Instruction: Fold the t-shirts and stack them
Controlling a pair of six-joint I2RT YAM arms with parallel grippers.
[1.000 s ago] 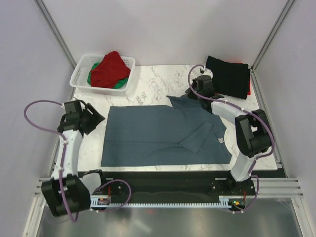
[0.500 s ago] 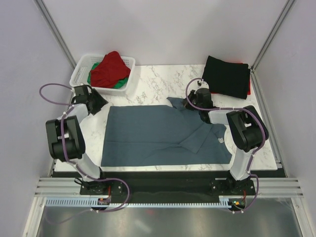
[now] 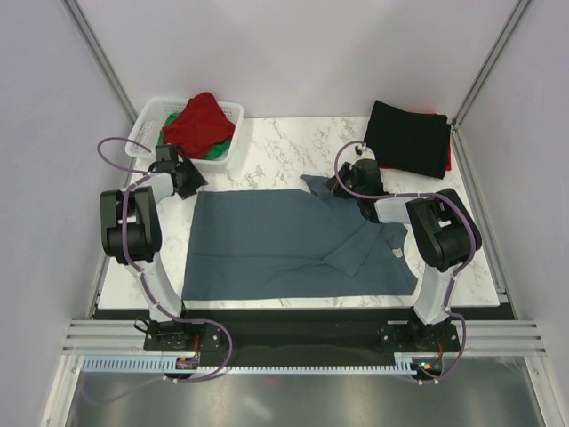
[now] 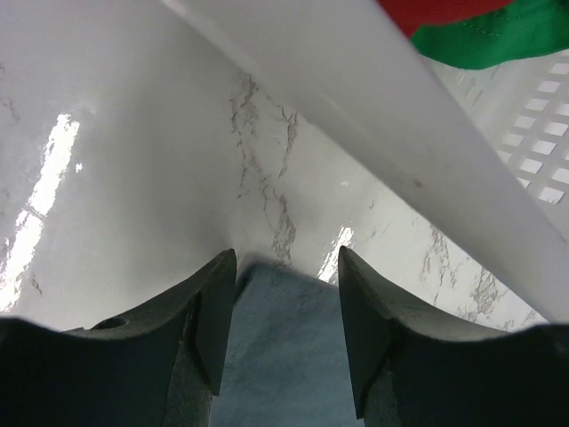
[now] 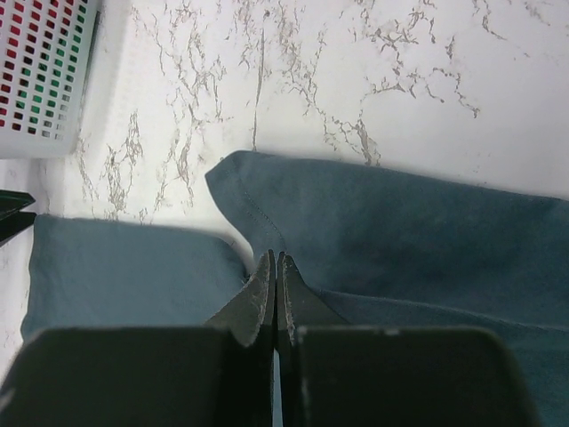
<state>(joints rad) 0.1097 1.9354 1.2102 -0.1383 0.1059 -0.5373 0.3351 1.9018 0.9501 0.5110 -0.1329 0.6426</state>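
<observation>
A slate blue-grey t-shirt (image 3: 284, 240) lies spread flat on the marble table, its right side and one sleeve folded inward. My left gripper (image 3: 191, 182) is open at the shirt's far left corner. In the left wrist view the fingers (image 4: 213, 311) straddle that corner of blue cloth (image 4: 284, 356) without pinching it. My right gripper (image 3: 340, 188) is shut, its tips (image 5: 276, 260) closed on the shirt (image 5: 409, 231) where the far sleeve (image 3: 316, 185) meets the body. A bit of cloth is pinched between those jaws. A folded black t-shirt (image 3: 409, 138) lies at the back right over a red edge (image 3: 447, 158).
A white lattice basket (image 3: 147, 133) at the back left holds a red t-shirt (image 3: 197, 120) and a green one (image 3: 213, 151). Its rim (image 4: 382, 133) runs just beyond my left fingers. Bare marble (image 3: 284, 147) lies between the basket and the black shirt.
My left arm swung from the table's left edge to the shirt's far left corner, its jaws narrowing. My right gripper came down with the sleeve, then stayed. The rest of the shirt has hardly moved.
</observation>
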